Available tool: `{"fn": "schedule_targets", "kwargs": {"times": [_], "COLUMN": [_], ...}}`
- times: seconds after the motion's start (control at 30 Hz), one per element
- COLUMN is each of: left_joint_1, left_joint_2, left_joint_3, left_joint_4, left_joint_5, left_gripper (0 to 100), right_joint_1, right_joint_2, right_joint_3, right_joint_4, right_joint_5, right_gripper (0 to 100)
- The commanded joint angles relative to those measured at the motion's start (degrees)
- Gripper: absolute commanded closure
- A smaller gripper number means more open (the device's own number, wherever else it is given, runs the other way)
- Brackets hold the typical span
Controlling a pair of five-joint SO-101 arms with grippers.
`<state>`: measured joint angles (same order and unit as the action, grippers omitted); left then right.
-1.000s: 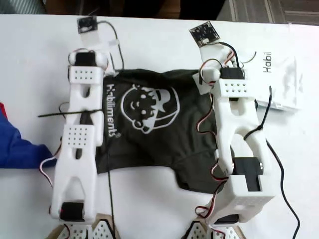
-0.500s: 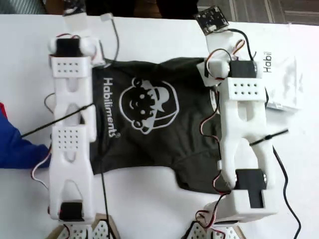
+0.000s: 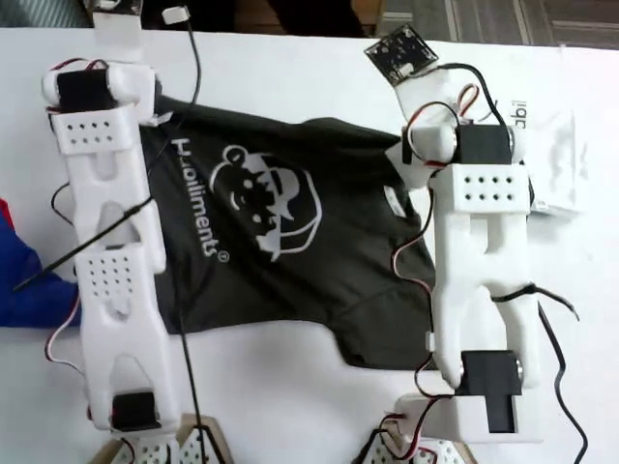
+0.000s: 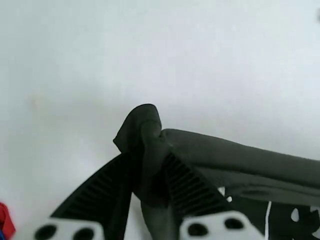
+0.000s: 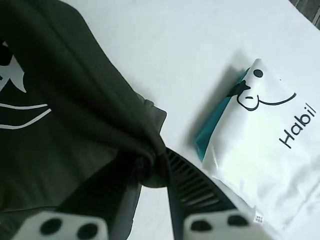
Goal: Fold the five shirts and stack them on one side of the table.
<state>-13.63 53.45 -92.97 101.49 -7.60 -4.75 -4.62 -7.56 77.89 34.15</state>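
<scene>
high view: both pincers grip shirt (image 3: pixel 290 261).

Your left arm (image 3: pixel 111 261) and right arm (image 3: pixel 479 251) wear white printed shells with dotted hole grids, black servos (image 3: pixel 488 387), thin trailing cables (image 3: pixel 193 387) and black ribbed fingers (image 4: pixel 102 192).

The right tool (image 5: pixel 150 167) has its two black ribbed fingers (image 5: pixel 192 185) closed on a bunched fold of the dark shirt (image 5: pixel 60 100), pinching the cloth between them. White print (image 5: pixel 14 75) marks the shirt's front. A white plastic packet (image 5: pixel 255 135) with teal inside lies on the white bench (image 5: pixel 175 45), near the shirt's edge but apart from it.
</scene>
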Motion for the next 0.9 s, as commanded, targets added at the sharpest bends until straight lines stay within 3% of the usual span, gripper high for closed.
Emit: {"fn": "schedule_targets", "kwargs": {"times": [0.0,0.23,0.33,0.63,0.87], "left_joint_1": [1.05,1.14,0.7,2.46,3.16], "left_joint_2": [-3.96,-4.92,-8.79,-40.09,-56.88], "left_joint_3": [-1.19,10.24,17.45,60.79,88.84], "left_joint_4": [1.05,1.14,1.14,0.88,-1.76], "left_joint_5": [-1.05,-1.23,-4.92,-13.01,-19.16], "left_gripper": [97,97,97,97,97], "right_joint_1": [-0.48,-0.48,-0.22,0.04,1.01], "right_joint_2": [-3.3,-4.88,-8.13,-21.49,-33.01], "right_joint_3": [-2.29,2.2,3.69,13.63,27.08], "right_joint_4": [0.04,-2.95,-2.33,3.91,9.27], "right_joint_5": [0.62,0.53,0.53,1.23,9.49], "right_gripper": [98.0,98.0,98.0,98.0,98.0]}}
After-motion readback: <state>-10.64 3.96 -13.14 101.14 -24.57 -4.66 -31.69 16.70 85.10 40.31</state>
